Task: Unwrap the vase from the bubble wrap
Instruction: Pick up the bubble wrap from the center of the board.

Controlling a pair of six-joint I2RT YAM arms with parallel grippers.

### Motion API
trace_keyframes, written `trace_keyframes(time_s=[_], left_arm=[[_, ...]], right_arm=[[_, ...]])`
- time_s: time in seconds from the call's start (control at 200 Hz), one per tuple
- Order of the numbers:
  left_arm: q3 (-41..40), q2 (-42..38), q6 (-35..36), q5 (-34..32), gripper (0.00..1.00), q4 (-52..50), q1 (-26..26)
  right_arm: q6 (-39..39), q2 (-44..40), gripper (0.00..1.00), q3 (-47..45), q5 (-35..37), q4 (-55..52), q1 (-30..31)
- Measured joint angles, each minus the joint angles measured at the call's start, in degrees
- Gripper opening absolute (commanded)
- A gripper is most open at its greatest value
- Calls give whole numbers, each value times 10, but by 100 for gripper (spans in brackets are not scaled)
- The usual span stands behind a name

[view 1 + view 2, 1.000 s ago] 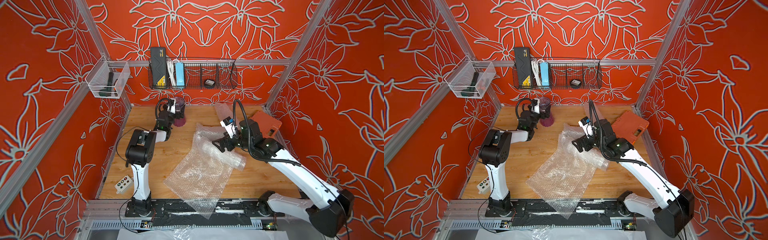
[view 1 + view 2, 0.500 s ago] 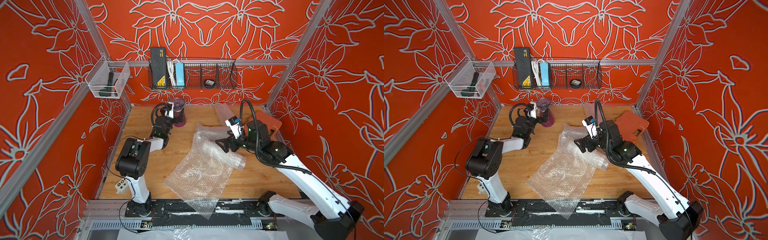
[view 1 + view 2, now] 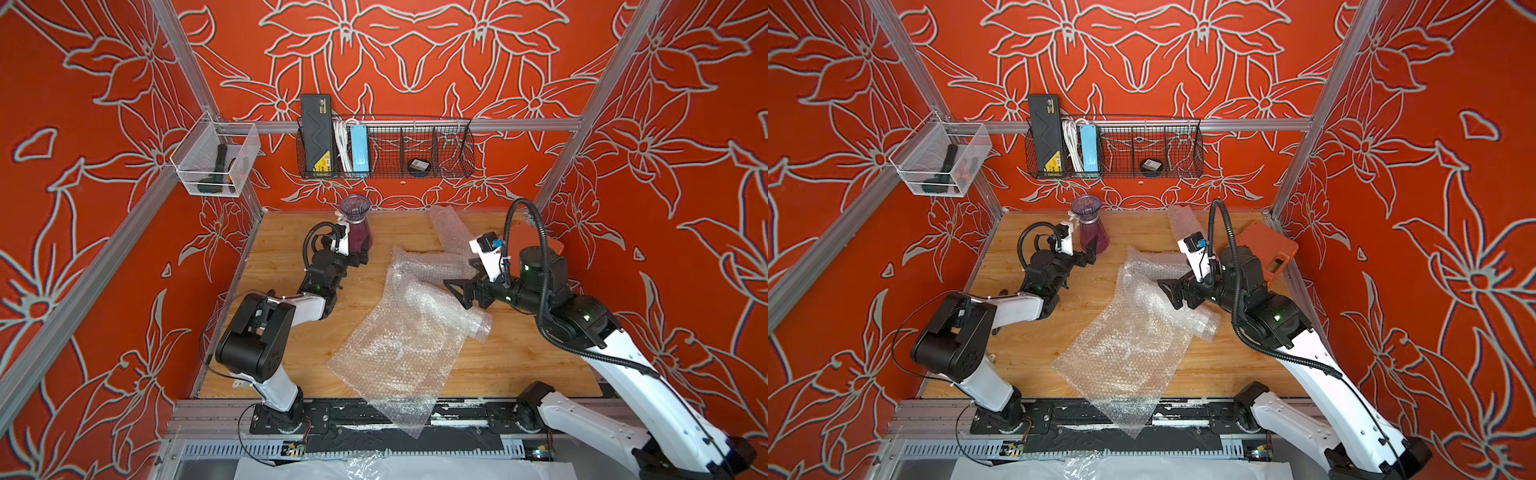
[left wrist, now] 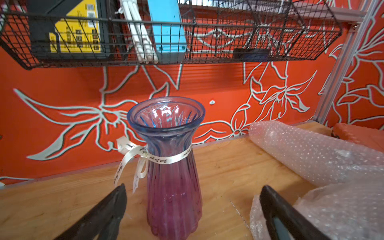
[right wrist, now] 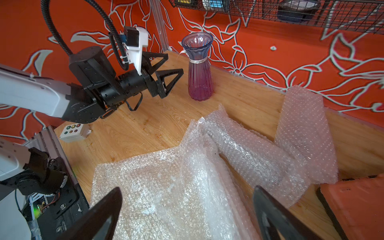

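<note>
Pulled back since a second ago: left arm (image 3: 291, 309) now folded low over the table (image 3: 286, 237), and the left end effector (image 5: 174, 63) sits short of the vase (image 4: 173, 182) it was up against. The right arm (image 3: 582, 320) has shifted toward its own side, taking the right end effector (image 3: 459, 293) with it. Vase and bubble wrap (image 3: 399, 345) unmoved.

Writing: ribbon (image 4: 166, 160) at the vase neck has cursive print, seemingly "Just for you", not sharp. Label on the box (image 3: 318, 133) in the basket (image 3: 440, 153) is too small to read.

Pose: left forearm level, end effector aimed at the vase, jaws wide apart, empty, clear of the glass. Right wrist tilted down over the wrap, jaws wide, empty. Vase upright and bare at the back of the table. The wrap is loose mid-table, one corner over the front rail (image 3: 457, 415).
</note>
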Motion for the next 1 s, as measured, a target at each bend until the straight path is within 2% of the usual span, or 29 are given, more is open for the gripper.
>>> trace_keyframes(time_s=[0.205, 0.535, 0.801, 1.001], left_arm=[[-40, -103, -22, -14, 98, -62, -12], [-47, -248, -81, -10, 98, -249, -18], [-41, -369, -219, 39, 98, -509, -25], [-72, -482, -308, 73, 98, -704, -72]], right_arm=[[1, -6, 98, 0, 3, -18, 0], [2, -15, 98, 0, 23, -23, -2], [-1, -33, 98, -27, 42, -21, -2], [-2, -32, 98, -85, 52, -19, -8]])
